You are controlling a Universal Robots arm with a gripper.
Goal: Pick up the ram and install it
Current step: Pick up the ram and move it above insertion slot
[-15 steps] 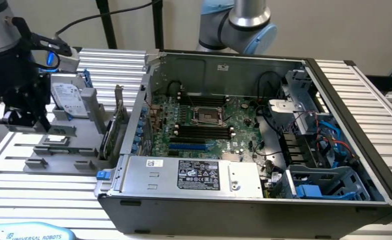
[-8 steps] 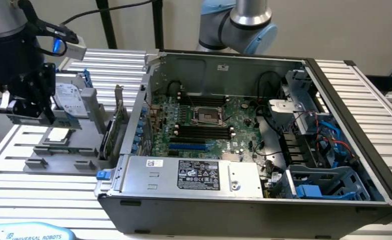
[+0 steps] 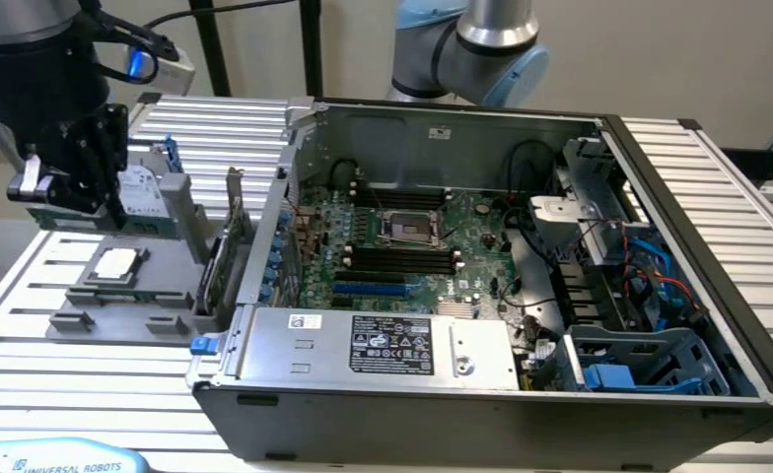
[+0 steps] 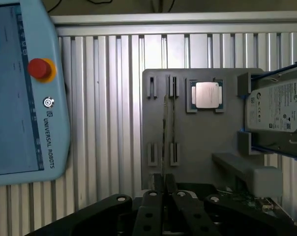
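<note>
Ribbed aluminium table (image 3: 84, 394) carries a grey parts tray (image 4: 207, 137) and an open computer case (image 3: 492, 414). The hand (image 4: 164, 186) has its fingers nearly together, apparently clamped on the ram (image 4: 165, 132), seen edge-on above the tray. Pickup appears done; the memory slots (image 3: 400, 258) are empty, installation outstanding.

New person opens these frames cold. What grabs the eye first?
The open computer case dominates the exterior view's middle and right, its green motherboard bare inside. On the exterior view's left the black claw hangs over a gray parts tray carrying a silver processor chip and a hard drive. In the wrist view the ram shows as a thin edge-on strip against that tray, and a teach pendant with a red button lies beside it.
</note>
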